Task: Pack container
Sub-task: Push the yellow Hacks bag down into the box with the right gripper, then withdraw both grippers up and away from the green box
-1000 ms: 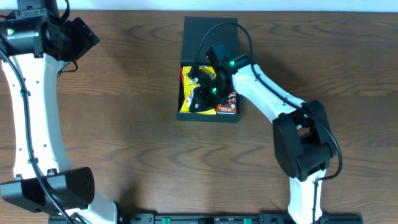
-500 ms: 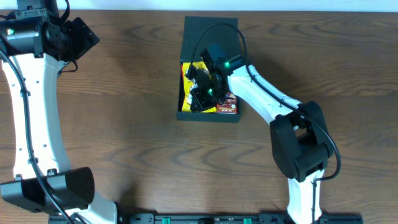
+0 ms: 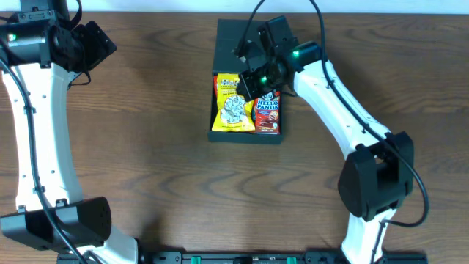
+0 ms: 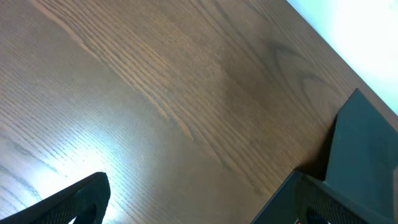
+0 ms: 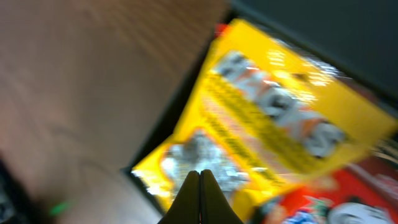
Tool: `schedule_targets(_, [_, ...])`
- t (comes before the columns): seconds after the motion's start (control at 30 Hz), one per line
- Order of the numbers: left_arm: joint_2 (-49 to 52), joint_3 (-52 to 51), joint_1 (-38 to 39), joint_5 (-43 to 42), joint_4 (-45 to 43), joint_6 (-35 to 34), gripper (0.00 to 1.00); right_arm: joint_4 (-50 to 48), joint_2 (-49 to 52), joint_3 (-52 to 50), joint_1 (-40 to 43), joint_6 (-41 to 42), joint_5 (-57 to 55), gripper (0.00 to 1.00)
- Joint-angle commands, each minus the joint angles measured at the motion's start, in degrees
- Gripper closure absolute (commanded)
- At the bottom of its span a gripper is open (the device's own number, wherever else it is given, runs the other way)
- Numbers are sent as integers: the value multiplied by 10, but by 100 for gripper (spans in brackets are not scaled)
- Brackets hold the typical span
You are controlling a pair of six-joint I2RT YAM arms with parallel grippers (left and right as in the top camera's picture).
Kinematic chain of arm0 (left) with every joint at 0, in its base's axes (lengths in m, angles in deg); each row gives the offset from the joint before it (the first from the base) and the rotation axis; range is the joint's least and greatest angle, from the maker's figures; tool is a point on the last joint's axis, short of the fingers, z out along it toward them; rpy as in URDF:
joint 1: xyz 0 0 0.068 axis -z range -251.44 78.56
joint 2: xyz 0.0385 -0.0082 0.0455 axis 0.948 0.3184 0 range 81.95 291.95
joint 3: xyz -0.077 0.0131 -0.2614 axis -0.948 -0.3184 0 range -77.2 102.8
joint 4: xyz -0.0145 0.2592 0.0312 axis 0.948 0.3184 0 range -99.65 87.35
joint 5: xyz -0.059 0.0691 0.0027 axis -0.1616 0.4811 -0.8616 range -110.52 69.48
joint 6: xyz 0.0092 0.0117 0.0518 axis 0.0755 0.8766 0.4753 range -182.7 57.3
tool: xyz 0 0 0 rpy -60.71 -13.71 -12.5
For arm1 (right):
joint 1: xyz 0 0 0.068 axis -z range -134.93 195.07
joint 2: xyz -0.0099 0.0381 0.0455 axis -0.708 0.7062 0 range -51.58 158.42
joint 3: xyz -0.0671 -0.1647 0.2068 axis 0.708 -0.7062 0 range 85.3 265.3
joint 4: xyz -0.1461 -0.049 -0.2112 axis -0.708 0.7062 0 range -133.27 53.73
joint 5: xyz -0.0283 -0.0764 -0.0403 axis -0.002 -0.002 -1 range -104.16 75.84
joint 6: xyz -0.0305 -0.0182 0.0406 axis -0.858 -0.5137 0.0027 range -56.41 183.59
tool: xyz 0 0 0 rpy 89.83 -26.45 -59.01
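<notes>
Hovers over the container (image 3: 246,138), upper centre, right jaws closed and empty; yellow bag (image 3: 233,111), red pack (image 3: 268,116) inside. Left jaws spread wide, upper left.

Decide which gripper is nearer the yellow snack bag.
Right. The right gripper hovers over the yellow snack bag in the container, jaws shut; the left gripper is far off to the bag's left.
</notes>
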Motion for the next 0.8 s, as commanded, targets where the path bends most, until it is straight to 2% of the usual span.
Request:
schedule_targets(0.0, [3,-4,-2,12,0,8,5,-9,17,4,2,0,-64,98])
schedule_targets(0.33, [3,-4,-2,12,2,8,5,-21,72,4,2,15,-85,98])
schedule_targets(0.57, [3,-4,-2,12,2,8,5,-24,75,6,3,15,-94,99])
schedule_targets(0.77, [3,-4,-2,12,2,8,5,-8,57,31,6,23,-58,99])
